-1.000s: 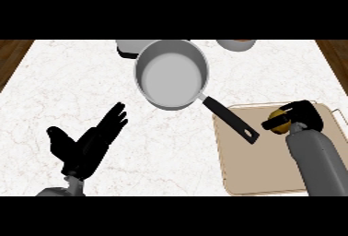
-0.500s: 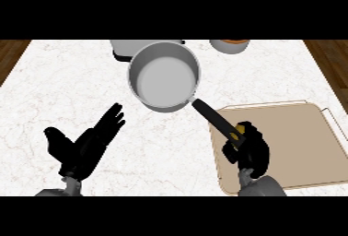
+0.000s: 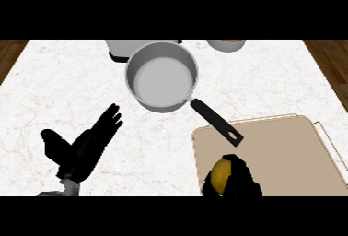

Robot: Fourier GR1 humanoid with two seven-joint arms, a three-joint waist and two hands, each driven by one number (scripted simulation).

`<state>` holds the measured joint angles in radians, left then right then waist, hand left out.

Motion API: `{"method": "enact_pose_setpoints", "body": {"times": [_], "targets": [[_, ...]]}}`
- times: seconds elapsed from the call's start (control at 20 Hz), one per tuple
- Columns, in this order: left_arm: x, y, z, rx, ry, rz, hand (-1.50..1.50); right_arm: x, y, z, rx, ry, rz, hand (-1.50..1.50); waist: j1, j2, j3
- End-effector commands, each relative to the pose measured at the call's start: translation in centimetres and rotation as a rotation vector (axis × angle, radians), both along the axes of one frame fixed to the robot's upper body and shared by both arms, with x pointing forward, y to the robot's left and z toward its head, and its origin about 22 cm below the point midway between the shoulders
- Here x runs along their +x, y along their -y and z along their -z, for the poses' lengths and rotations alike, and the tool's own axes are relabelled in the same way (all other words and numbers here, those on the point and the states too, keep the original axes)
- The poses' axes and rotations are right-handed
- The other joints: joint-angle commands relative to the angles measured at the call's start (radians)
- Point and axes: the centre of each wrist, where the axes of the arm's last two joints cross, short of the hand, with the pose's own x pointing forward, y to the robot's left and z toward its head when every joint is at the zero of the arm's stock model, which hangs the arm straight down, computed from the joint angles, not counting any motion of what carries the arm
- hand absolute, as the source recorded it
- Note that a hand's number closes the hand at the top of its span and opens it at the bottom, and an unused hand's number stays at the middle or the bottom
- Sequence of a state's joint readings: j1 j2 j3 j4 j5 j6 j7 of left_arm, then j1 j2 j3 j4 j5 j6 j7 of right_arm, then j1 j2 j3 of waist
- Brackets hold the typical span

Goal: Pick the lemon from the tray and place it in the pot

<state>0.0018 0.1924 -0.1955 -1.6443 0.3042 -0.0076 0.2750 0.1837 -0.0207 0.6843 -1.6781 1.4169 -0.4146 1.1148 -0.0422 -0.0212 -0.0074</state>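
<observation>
The lemon (image 3: 220, 177) is held in the right hand (image 3: 239, 180), which is seen at the lower edge of the view, over the near left part of the tray (image 3: 285, 152). The black fingers are curled round the fruit from its right side and over its top, so that only its left face is shown. Whether the lemon is lifted clear of the tray or still touches it cannot be told.

The left hand (image 3: 76, 150) is seen at the lower left, above the marble counter (image 3: 61, 87). Its fingers are held straight and spread a little, pointing up and to the right, with the thumb set out to the left. Nothing is held or touched by it.

The lemon is shown as a yellow oval, upright in the grasp, with a darker shaded edge where the fingers cover it.

The pot (image 3: 162, 76) is placed on the counter beyond the tray, grey and round, with its inside bare. Its black handle (image 3: 216, 121) is turned toward the tray, and the handle's end lies over the tray's far left corner. The lemon is well apart from the pot's bowl.
</observation>
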Motion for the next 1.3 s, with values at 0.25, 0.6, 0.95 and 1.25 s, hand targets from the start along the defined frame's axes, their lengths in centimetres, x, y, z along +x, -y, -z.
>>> {"method": "enact_pose_setpoints", "body": {"times": [0.25,0.6,0.95,1.25], "targets": [[0.3,-0.7,-0.6,0.010,0.007,0.007,0.00,-5.8,-1.7,-9.6,-0.023,0.313,0.121,1.50,0.000,0.005,0.004],[-0.4,0.2,-0.3,0.000,0.007,0.040,0.00,-4.9,-2.0,-11.4,0.029,0.467,0.023,1.50,0.023,0.007,0.006],[0.1,0.2,-0.2,-0.002,0.004,0.043,0.00,-3.0,-1.8,-11.9,0.016,0.521,0.022,1.50,0.037,0.018,0.007],[0.4,0.6,-0.3,0.010,0.027,0.061,0.00,-2.0,-1.8,-12.1,0.026,0.531,-0.018,1.50,0.057,0.029,0.007]]}}
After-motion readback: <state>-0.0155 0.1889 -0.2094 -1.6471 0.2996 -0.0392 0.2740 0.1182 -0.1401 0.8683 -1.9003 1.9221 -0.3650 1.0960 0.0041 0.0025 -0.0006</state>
